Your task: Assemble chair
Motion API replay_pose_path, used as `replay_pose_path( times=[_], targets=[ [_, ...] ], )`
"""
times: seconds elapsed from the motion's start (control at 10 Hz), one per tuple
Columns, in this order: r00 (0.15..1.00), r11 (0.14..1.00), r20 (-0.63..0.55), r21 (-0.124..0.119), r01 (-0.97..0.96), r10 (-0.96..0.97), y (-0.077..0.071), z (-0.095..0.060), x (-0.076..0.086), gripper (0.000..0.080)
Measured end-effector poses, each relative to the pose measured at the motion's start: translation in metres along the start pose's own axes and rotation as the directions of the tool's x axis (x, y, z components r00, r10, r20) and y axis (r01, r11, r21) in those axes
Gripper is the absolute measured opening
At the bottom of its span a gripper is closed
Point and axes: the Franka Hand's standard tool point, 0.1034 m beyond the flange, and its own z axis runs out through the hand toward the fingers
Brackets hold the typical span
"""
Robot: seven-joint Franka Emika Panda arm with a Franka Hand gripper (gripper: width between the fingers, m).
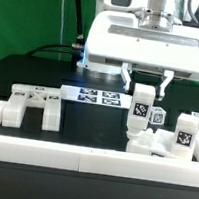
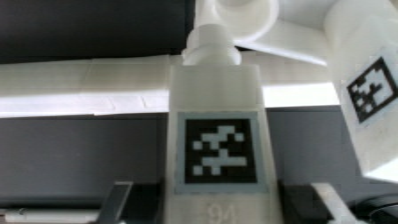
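At three o'clock in the exterior view, gripper (image 1: 148, 93) clenches an upright block (image 1: 142, 110) above the chair parts (image 1: 150, 144) (contact unclear). Judged step: seating that block. Next move calls for straight, aligned descent.

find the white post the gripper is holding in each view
Exterior view: the white post stands upright a little toward the exterior view's right, pinched in the gripper, just above the pile of white blocks.
Wrist view: the white post fills the middle of the picture, reaching away from the camera between the fingers.
Shared landmark: the square black-and-white tag on the post's face.
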Motion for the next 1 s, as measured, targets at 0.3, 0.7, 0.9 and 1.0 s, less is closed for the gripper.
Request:
replay_pose_path(
  times=[0.3,0.7,0.9,1.0],
  targets=[
    [1.0,1.0,0.003,0.006,0.007,-0.007,-0.006,0.001,-0.002,0.0291],
    [1.0,1.0,0.012,0.01,0.019,-0.019,-0.012,0.005,-0.008,0.0291],
    [1.0,1.0,0.014,0.006,0.023,-0.023,-0.011,0.01,-0.013,0.0291],
    [1.0,1.0,0.01,0.005,0.025,-0.025,-0.011,0.01,-0.013,0.0291]
  ],
)
